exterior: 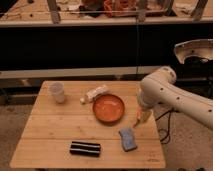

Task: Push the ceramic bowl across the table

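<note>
The ceramic bowl (108,108) rests upright on the table (55,132), right of centre. The gripper (142,116) hangs over the table's right edge, just beside the bowl's right rim, its fingers spread apart and empty. A blue sponge (128,138) lies in front of the bowl, and a translucent cup (58,92) stands rear left.

The robot's single white, smooth-shelled arm (176,98) comes in from the right side and rises leftward to a rounded elbow joint (159,80), where it bends sharply downward. From there its lower segment hangs close to vertical and narrows toward the wrist. The two-finger claw (143,116) sits at the bottom end, pointing down, well above the right-hand edge of the pale bamboo-wood plank table (60,131). Its fingers stand spread wide apart, with nothing gripped between them.
</note>
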You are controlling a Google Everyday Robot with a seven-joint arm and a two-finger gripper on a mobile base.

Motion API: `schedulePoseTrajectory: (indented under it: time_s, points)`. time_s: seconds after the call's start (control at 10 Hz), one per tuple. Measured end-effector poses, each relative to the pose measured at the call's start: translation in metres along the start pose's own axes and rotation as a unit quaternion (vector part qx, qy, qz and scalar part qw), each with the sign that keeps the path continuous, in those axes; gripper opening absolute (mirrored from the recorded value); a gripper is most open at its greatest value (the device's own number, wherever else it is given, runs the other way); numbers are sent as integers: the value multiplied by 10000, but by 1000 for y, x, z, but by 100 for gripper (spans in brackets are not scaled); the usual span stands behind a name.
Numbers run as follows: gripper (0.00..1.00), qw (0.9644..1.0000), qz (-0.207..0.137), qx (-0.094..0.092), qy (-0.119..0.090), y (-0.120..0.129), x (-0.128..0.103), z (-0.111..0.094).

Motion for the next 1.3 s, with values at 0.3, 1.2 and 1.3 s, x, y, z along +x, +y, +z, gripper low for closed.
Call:
schedulePoseTrajectory:
  time_s: [0.3,1.2,1.3]
  points:
    - [80,9999,-89,6,-95,-4,-12,10]
    - [80,9993,-243,22,-267,-10,-22,29]
    - [80,9992,-261,19,-288,-11,-24,31]
